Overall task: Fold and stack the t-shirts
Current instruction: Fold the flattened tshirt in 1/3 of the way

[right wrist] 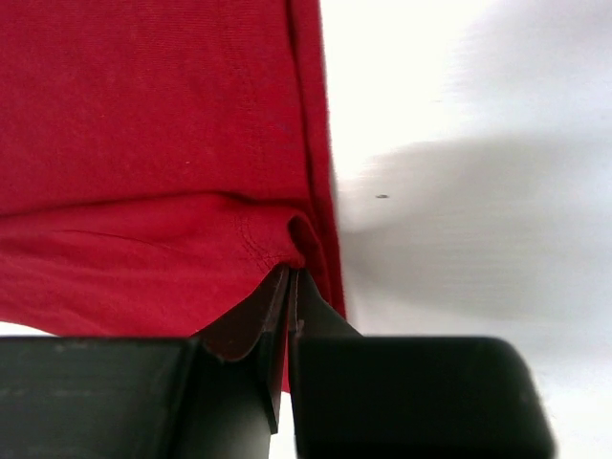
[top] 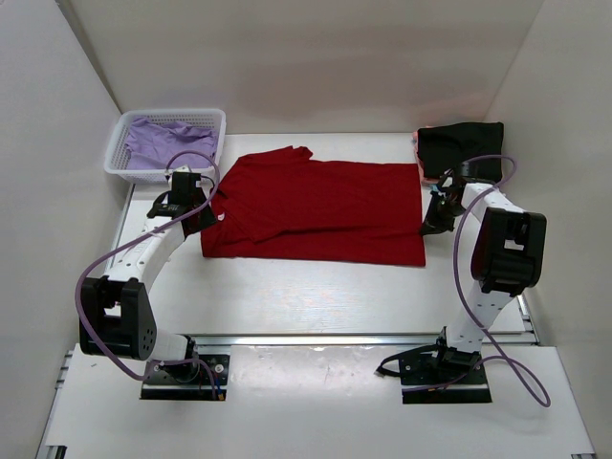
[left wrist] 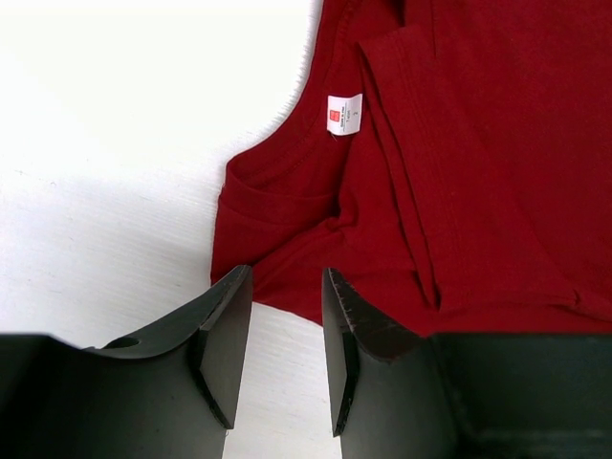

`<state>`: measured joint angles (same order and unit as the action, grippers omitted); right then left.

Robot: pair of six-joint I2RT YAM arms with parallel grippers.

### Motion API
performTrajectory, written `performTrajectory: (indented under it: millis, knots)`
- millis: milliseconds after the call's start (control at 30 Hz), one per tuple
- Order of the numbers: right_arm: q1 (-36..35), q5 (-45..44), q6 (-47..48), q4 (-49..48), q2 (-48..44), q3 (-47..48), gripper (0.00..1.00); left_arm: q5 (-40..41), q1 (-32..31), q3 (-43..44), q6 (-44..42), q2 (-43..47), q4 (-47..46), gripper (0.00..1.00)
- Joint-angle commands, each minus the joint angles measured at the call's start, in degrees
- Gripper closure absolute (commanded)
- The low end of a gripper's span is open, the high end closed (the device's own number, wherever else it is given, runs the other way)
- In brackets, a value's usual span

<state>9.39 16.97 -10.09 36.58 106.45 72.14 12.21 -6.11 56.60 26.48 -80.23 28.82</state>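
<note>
The deep red t-shirt (top: 325, 210) lies flat across the middle of the white desk (top: 316, 296), collar to the left, hem to the right; it looks narrowed by a lengthwise fold, and the left wrist view shows a sleeve turned in over the body beside the white neck label (left wrist: 344, 114). The right claw (right wrist: 290, 272) is pressed together on a pucker of the hem at the shirt's right edge; the left claw (left wrist: 287, 277) stands apart, raised at the collar end, the cloth's edge just past its tips and nothing between them. The step in hand seems to be taking both ends for the next fold; I judge it best that the left claw bite all layers at the shoulder edge before either arm lifts; both should then rise level, so the turned-in sleeve does not fall out.

The desk is smooth and matt white; plain white walls close it on three sides. A lavender t-shirt (top: 167, 143) sits crumpled in the white lattice basket (top: 117, 158) at the far left; a folded black t-shirt (top: 464, 148) rests at the far right corner.
</note>
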Motion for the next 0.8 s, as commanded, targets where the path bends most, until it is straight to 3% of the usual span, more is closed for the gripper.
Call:
performTrajectory:
  millis: [0,133,267,367,500,767]
  knots:
    - [0.98,0.87,-0.02,-0.54,-1.51,2.3,1.0,0.45,-0.39,0.0,0.41,1.74,0.19,0.54]
    - [0.98,-0.18,-0.11,-1.07,-0.11,3.53,0.99,0.62,-0.22,0.0,0.24,1.74,0.45,0.54]
    - [0.9,-2.99,-0.81,-0.1,-0.63,5.29,0.77,-0.08,-0.66,-0.87,-0.55,2.09,-0.08,0.52]
    - [0.72,-3.79,-0.55,0.6,-1.68,5.82,0.71,-1.4,-1.7,-1.58,-1.52,2.18,-0.95,0.51]
    - [-2.87,-7.12,0.85,2.71,-4.41,5.74,0.71,-1.93,-3.55,-3.07,0.49,1.74,-2.36,0.51]
    - [-10.17,-4.94,-0.64,-0.8,-5.73,0.55,0.71,1.07,-5.93,-6.06,2.61,-2.55,-8.06,0.51]
